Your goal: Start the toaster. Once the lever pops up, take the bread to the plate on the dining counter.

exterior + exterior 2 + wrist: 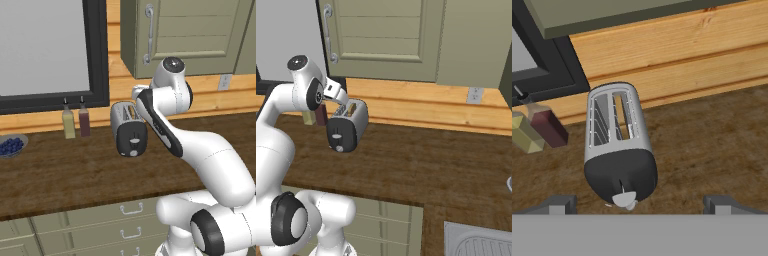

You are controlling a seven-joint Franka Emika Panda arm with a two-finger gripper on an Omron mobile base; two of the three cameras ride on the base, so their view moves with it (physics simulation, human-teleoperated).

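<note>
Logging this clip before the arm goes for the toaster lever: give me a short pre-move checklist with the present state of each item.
1. Tool open: ok, its tips stand wide apart at the bottom of the hand view.
2. Tool empty: ok, nothing sits between the tips.
3. Toaster upright on the counter: ok.
4. Lever end facing the tool: ok, the black end panel points at the hand camera.
5. Bread loaded: ok, a tan slice shows in one slot.
6. Lever already pressed: cannot tell from these views.
7. Bottles clear of the approach: ok, they stand apart to the side of the toaster.
</note>
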